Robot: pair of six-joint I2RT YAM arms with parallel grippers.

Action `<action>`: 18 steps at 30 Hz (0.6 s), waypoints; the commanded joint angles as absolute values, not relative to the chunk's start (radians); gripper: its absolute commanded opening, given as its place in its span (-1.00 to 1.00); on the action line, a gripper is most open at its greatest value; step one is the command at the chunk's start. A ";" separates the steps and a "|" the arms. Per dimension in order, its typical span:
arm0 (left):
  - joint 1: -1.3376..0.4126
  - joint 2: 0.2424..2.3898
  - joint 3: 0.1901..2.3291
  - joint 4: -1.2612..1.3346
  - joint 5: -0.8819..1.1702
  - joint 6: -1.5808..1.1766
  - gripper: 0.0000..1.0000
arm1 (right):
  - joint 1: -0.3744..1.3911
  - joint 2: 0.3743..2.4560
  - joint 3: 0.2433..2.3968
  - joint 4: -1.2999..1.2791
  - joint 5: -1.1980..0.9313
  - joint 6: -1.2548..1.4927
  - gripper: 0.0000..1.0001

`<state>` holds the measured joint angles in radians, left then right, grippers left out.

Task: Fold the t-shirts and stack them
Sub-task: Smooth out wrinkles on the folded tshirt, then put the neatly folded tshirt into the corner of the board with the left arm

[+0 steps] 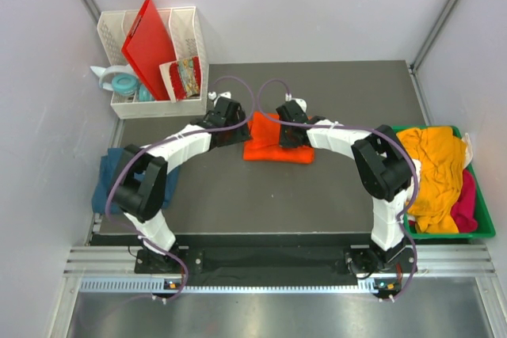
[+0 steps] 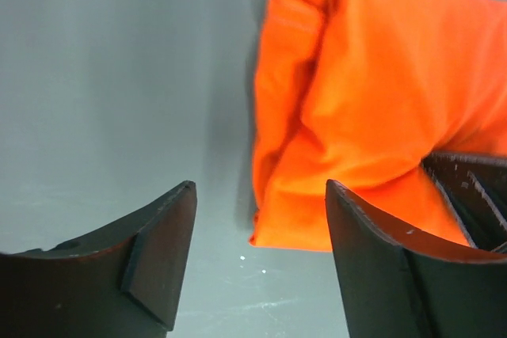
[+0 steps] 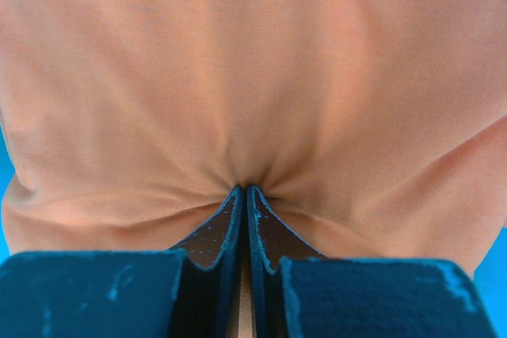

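Note:
A bright orange t-shirt point(image 1: 273, 148) lies folded in a thick bundle at the middle back of the dark table point(image 1: 238, 203). My left gripper point(image 1: 236, 128) stands open at the bundle's left edge; in the left wrist view its jaws point(image 2: 260, 187) hold nothing, and the orange t-shirt point(image 2: 372, 100) lies just ahead and to the right. My right gripper point(image 1: 289, 128) is shut on the orange t-shirt point(image 3: 253, 77), and the cloth puckers at its tips point(image 3: 245, 189). A dark teal-blue t-shirt point(image 1: 107, 184) lies at the table's left edge. Mustard-yellow point(image 1: 432, 172) and pink point(image 1: 467, 199) t-shirts are heaped at the right.
The heap lies in a green bin point(image 1: 487, 227) off the table's right side. A white rack point(image 1: 186, 29) at the back left holds a red plastic board point(image 1: 150, 45) and a snack packet point(image 1: 186, 77). Grey walls close in on both sides.

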<state>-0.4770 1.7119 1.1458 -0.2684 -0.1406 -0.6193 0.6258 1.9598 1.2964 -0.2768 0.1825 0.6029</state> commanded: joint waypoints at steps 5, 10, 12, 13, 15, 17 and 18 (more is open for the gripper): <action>-0.540 1.799 1.199 -0.212 -0.098 -0.601 0.47 | 0.655 1.988 1.305 -0.351 0.144 0.595 -0.93; -0.542 1.828 1.212 -0.199 -0.109 -0.603 0.50 | 0.655 1.990 1.313 -0.353 0.143 0.591 -0.93; -0.543 1.851 1.226 -0.207 -0.112 -0.601 0.50 | 0.653 1.993 1.319 -0.357 0.141 0.589 -0.93; -0.543 1.861 1.230 -0.210 -0.112 -0.600 0.50 | 0.653 1.994 1.321 -0.359 0.141 0.589 -0.93; -0.541 1.890 1.246 -0.222 -0.115 -0.603 0.50 | 0.653 1.996 1.327 -0.359 0.140 0.588 -0.93; -0.543 1.911 1.252 -0.229 -0.120 -0.604 0.50 | 0.653 1.997 1.331 -0.360 0.140 0.588 -0.93; -0.542 1.919 1.252 -0.233 -0.126 -0.604 0.49 | 0.653 1.997 1.331 -0.360 0.138 0.589 -0.93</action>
